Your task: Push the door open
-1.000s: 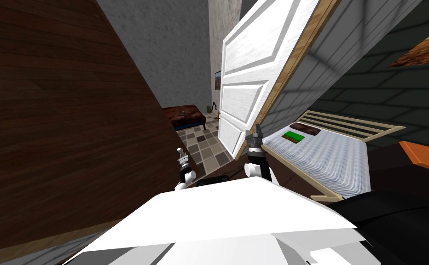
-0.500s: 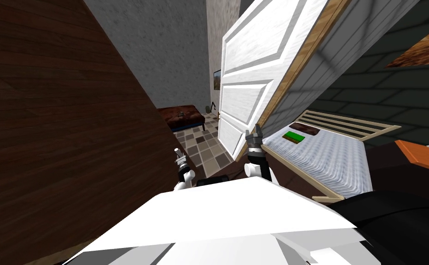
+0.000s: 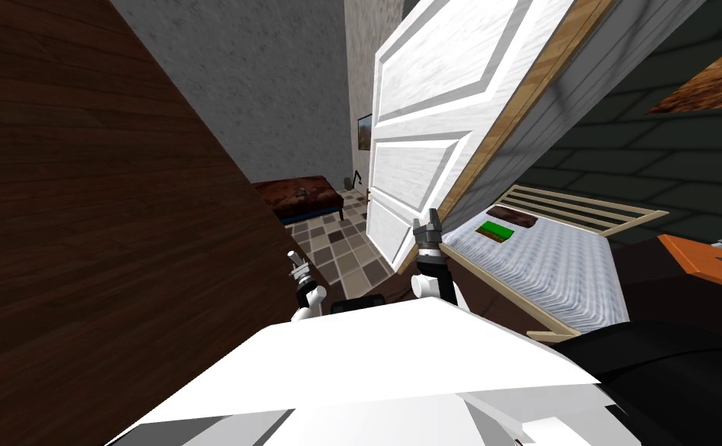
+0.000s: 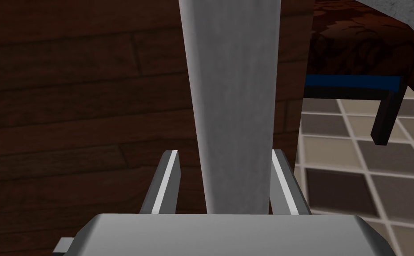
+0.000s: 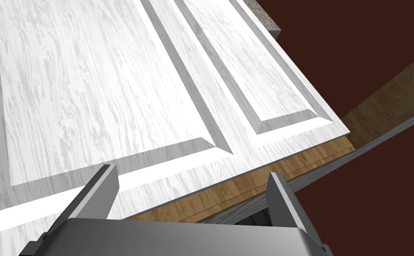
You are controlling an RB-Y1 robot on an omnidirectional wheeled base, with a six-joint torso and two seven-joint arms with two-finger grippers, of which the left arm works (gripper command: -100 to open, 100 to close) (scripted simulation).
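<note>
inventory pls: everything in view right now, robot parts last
door: 1, white, panelled, ajar, straight ahead
wood strip: 1, light brown, along the door's edge
plank door: 1, dark brown, robot's left
grey wall: 1, grey, past the doorway
floor tiles: many, brown and beige, past the doorway
bench: 1, dark brown with blue rail, on the tiles
picture: 1, brownish, far wall beside the door
bed: 1, pale grey, right of the door
headboard: 1, light wood slats, at the bed's far end
green patch: 1, on the bed
orange surface: 1, far right
left gripper: open, by the plank door's edge
right gripper: open, at the door's lower corner
</note>
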